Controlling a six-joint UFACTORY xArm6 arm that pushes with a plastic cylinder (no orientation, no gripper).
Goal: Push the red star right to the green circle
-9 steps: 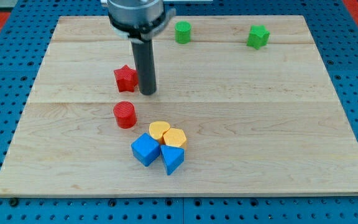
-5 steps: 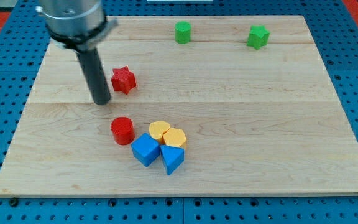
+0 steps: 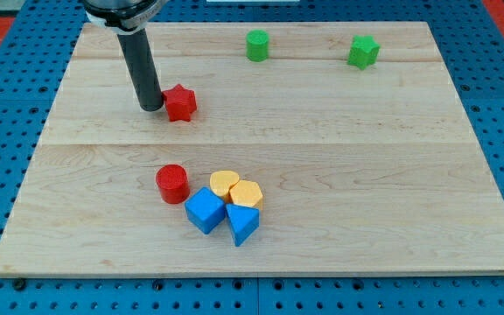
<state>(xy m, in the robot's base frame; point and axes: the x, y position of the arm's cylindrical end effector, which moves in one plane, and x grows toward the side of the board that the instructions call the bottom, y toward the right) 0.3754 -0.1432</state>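
My tip (image 3: 152,107): on the tabletop (image 3: 366,192), touching the left side of the red star (image 3: 180,103).
Green circle (image 3: 257,45): near the view's top, well to the right of the red star.
Green star (image 3: 363,52): right of the green circle, apart from it.
Red cylinder (image 3: 172,184): below the red star, just left of the cluster.
Cluster: two yellow blocks (image 3: 235,189) side by side, a blue cube (image 3: 205,210) and a blue wedge-shaped block (image 3: 242,224) just below them, all touching.
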